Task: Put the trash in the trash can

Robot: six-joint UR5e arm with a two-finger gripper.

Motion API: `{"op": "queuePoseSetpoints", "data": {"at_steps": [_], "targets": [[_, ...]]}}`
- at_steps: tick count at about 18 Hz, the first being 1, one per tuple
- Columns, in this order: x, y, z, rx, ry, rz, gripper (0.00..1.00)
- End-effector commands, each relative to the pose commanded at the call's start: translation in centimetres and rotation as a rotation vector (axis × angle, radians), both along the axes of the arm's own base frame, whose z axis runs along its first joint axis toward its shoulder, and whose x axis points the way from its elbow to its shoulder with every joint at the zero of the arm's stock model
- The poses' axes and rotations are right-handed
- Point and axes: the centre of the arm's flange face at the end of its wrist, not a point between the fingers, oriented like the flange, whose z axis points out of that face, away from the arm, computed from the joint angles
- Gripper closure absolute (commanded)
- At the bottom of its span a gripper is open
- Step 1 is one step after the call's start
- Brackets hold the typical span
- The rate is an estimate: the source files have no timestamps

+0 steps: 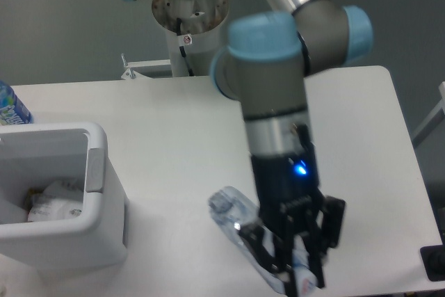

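Observation:
My gripper [297, 263] is high above the table's front edge, near the camera, and is shut on the long flattened clear plastic bottle [240, 222]. The bottle hangs tilted in the jaws, its base end pointing up and to the left, and its lower end is hidden between the fingers [277, 252]. The white trash can [95, 166] stands at the left of the table, well apart from the gripper. The crumpled white wad [59, 201] lies inside it.
A blue-labelled bottle [10, 107] stands at the far left edge behind the trash can. The robot's base column [188, 22] is at the back middle. A black object [434, 263] sits at the lower right edge.

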Motion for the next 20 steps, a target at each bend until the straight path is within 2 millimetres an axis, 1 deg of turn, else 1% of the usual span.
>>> {"op": "queuePoseSetpoints", "data": {"at_steps": [1, 3, 5, 8, 9, 10, 11, 13, 14, 15, 16, 18, 19, 20], "targets": [[2.1, 0.7, 0.8, 0.010, 0.005, -0.032, 0.73], [5.4, 0.9, 2.4, 0.026, 0.019, -0.070, 0.73], [9.1, 1.3, 3.6, 0.034, 0.032, -0.119, 0.73], [13.4, 2.0, 4.7, 0.046, 0.041, -0.178, 0.73], [15.3, 2.6, 4.7, 0.046, 0.040, -0.207, 0.73], [17.2, 3.3, 4.3, 0.040, 0.034, -0.236, 0.73], [18.3, 3.8, 3.6, 0.030, 0.027, -0.255, 0.73], [21.8, 4.8, 2.0, -0.002, 0.024, -0.318, 0.73], [22.8, 5.1, 1.1, -0.023, 0.030, -0.340, 0.73], [23.6, 5.1, 0.9, -0.029, 0.033, -0.356, 0.69], [24.1, 5.2, 0.6, -0.033, 0.029, -0.365, 0.63], [24.3, 5.4, -0.2, -0.046, 0.022, -0.371, 0.55], [24.3, 5.3, -0.8, -0.056, 0.014, -0.372, 0.44], [24.3, 5.3, -1.4, -0.073, 0.024, -0.383, 0.19]]}}
